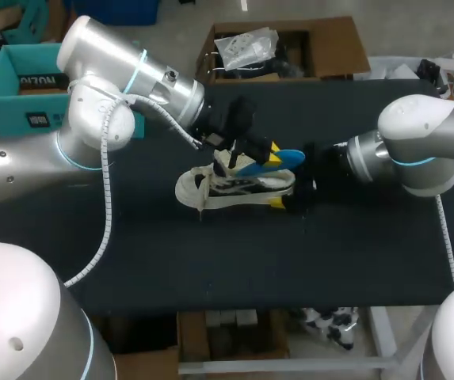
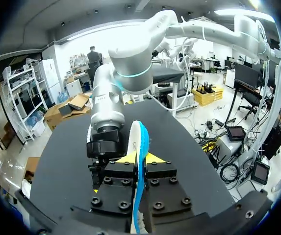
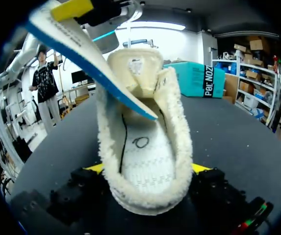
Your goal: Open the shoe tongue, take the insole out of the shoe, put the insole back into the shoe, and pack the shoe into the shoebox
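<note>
Two arms are seen in the head view over a black table [image 1: 353, 261]. A cream shoe [image 1: 211, 188] is set near the table's middle, toe toward the left arm's side and heel toward the right. The left gripper [image 1: 250, 150] is placed just above the shoe, and a blue-and-white insole [image 1: 286, 160] is pinched in it, lifted over the shoe's opening and jutting toward the right arm. The right gripper [image 1: 294, 198] is open around the heel. A teal shoebox [image 1: 20, 95] is seen by the table's far left corner, well apart from the shoe; whether it rests on the table cannot be told.

In the left wrist view the insole is shown edge-on, clamped narrowly between the two yellow fingertips [image 2: 124, 157], one on each face. The right arm is seen just ahead, its gripper lowered to the table. The shoe itself is hidden under the gripper body.

In the right wrist view the fleece-lined heel of the shoe sits loosely between the yellow fingertips [image 3: 201, 168], which are spread to the heel's width. The insole is held slanting above, its lower end dipped into the shoe's mouth; contact with the lining cannot be made out. The shoebox is seen beyond the shoe.
</note>
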Tool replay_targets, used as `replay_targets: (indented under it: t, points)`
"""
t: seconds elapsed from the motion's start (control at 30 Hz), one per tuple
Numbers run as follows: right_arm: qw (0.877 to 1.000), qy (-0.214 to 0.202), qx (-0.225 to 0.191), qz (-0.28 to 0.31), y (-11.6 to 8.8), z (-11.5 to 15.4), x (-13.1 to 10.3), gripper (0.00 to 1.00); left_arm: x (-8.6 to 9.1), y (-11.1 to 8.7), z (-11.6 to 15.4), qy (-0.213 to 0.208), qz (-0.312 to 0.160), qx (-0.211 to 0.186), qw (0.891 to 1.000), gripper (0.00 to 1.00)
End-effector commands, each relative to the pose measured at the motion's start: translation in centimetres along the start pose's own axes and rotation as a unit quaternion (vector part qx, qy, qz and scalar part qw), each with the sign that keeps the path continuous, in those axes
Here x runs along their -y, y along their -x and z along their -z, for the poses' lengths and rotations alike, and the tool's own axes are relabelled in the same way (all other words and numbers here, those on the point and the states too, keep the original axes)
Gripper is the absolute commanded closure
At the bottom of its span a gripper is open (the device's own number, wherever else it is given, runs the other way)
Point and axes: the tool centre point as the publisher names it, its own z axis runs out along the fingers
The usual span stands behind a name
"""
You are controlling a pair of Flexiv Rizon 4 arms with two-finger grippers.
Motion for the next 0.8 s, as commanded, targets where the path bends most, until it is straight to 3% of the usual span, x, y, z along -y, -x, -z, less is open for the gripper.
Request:
replay_targets:
  t: [0.03, 0.37, 0.57, 0.73, 0.8]
  points:
    - [1.000, -0.006, -0.002, -0.007, -0.3, 0.8, 0.5, 0.00, 0.8, 0.5, -0.4, -0.054, -0.004, -0.044, 0.998, 1.00]
    - [0.999, -0.033, 0.012, -0.025, -1.9, 4.5, 1.3, 0.00, 4.8, -0.4, -0.1, -0.113, -0.013, -0.076, 0.991, 1.00]
    - [0.997, -0.065, 0.019, -0.022, -2.2, 7.9, 0.8, 0.00, 7.5, -1.2, 2.2, -0.138, -0.022, -0.065, 0.988, 1.00]
    - [0.997, -0.079, 0.018, -0.016, -1.9, 9.6, 0.6, 0.00, 10.0, -1.0, 5.9, -0.175, -0.014, -0.064, 0.982, 1.00]
    - [0.996, -0.083, 0.014, -0.013, -1.7, 9.9, 0.5, 0.00, 10.0, -1.0, 5.9, -0.175, -0.014, -0.064, 0.982, 1.00]
